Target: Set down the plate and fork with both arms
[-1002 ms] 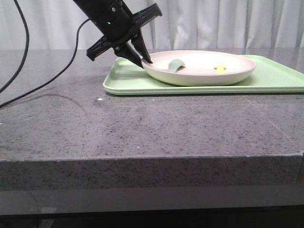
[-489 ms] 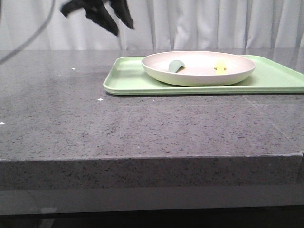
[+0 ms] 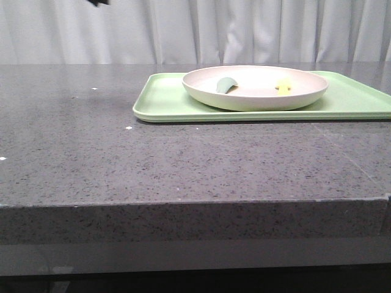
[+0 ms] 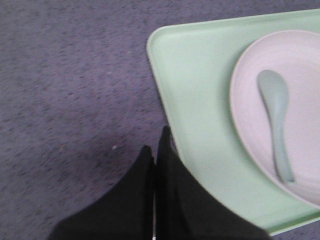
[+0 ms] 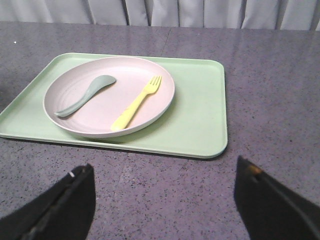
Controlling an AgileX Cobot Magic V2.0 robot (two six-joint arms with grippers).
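Surface (image 3: pixel 183 165): grey speckled stone slab with a thick front edge; no brand, label or writing legible on anything.

Right claw (image 5: pixel 162 200): seen only in the right wrist view, two black fingers spread wide apart, nothing between them, poised above bare surface just short of the tray's near long edge.

Left claw (image 4: pixel 156 155): black fingers pressed together, tips meeting, holding nothing, above the surface at the tray's left short edge. In the front view only a dark scrap shows at the top edge.

Tray (image 3: pixel 165 97): light green, rectangular, rounded corners and low raised rim, lying flat toward the far right part of the surface.

Plate (image 5: pixel 95 117): large, round, shallow, off-white with a faint pink tint, smooth matte rim; sits around the middle of the tray, leaving the left and right ends bare.

Spoon (image 5: pixel 85 95): muted green, lying in the plate's left part, bowl toward the far side.

Fork (image 5: pixel 136 102): small, pale yellow plastic, short tines pointing to the far side, lying in the plate's right part, well apart from the spoon.

Curtain (image 3: pixel 244 30): pale and pleated, behind the far edge.
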